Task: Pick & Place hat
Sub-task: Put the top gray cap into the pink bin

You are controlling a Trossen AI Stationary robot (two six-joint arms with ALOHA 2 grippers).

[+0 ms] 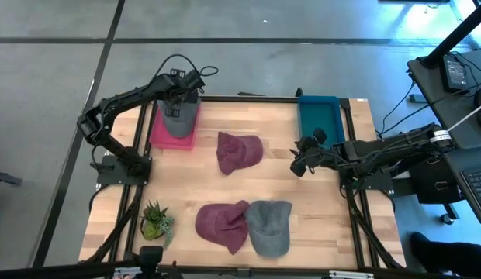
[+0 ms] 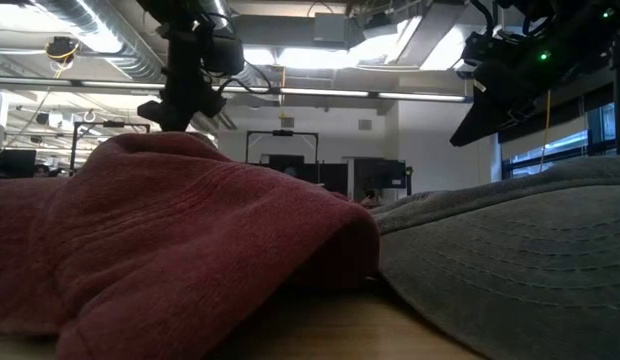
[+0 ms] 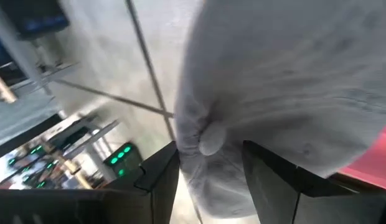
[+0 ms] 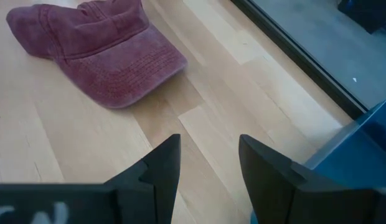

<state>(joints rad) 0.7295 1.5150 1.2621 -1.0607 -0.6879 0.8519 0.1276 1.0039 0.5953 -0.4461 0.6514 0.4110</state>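
A grey hat [image 1: 181, 118] is below my open left gripper [image 1: 181, 94], seen against the pink tray [image 1: 172, 139] at the table's far left; the left wrist view fills with the grey hat [image 3: 292, 81]. Whether its lower end touches the tray, I cannot tell. My right gripper [image 4: 208, 146] is open and hovers over bare wood right of centre, right gripper [image 1: 299, 164], with nothing between its fingers. A red hat [image 1: 239, 151] lies at the table's middle, also seen as the red hat [image 4: 99, 50]. Another red hat [image 1: 223, 225] and a second grey hat [image 1: 270, 226] lie near the front edge. My left gripper [image 3: 208, 149] is open at the grey hat's crown, near its top button [image 3: 210, 138], with no cloth pinched between the two fingers [image 3: 157, 180]. The fingers come from above, pointing down. The hat is below them.
A blue bin [image 1: 318, 116] stands at the far right edge, just beyond my right gripper. A small potted plant [image 1: 155, 221] sits at the near left corner. In the low view the near red hat [image 2: 190, 230] and grey hat [image 2: 510, 250] block most of the table.
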